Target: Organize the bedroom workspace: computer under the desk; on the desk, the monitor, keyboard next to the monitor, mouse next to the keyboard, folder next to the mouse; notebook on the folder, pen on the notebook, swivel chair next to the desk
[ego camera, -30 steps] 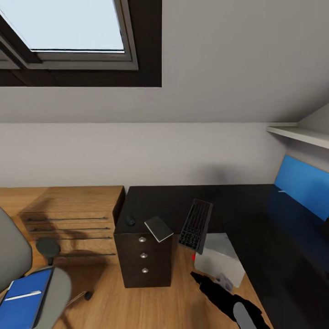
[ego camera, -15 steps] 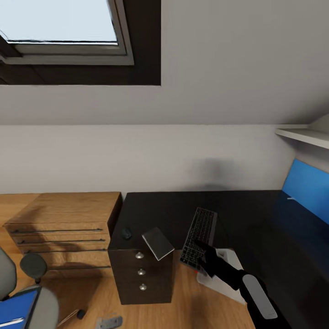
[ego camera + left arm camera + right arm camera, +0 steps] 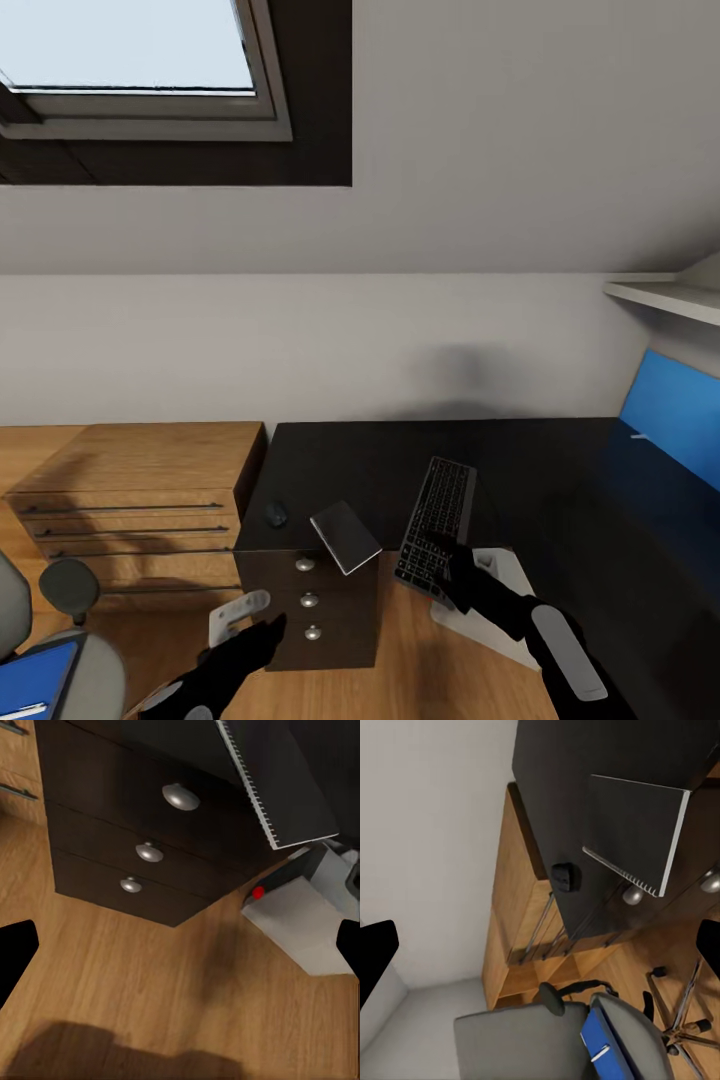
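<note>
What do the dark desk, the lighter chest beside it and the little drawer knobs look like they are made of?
The desk looks like very dark, near-black wood or laminate with a matte top; no grain shows, so I can't be sure. The chest beside it looks like light wood or veneer: warm brown with visible grain streaks. The drawer knobs look like polished metal, silvery with bright highlights.

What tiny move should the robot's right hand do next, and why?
Probably close the right gripper on the near end of the black keyboard and slide it further onto the black desk. That end overhangs the desk edge, and the gripper hovers at it with its jaws spread wide in the right wrist view.
</note>
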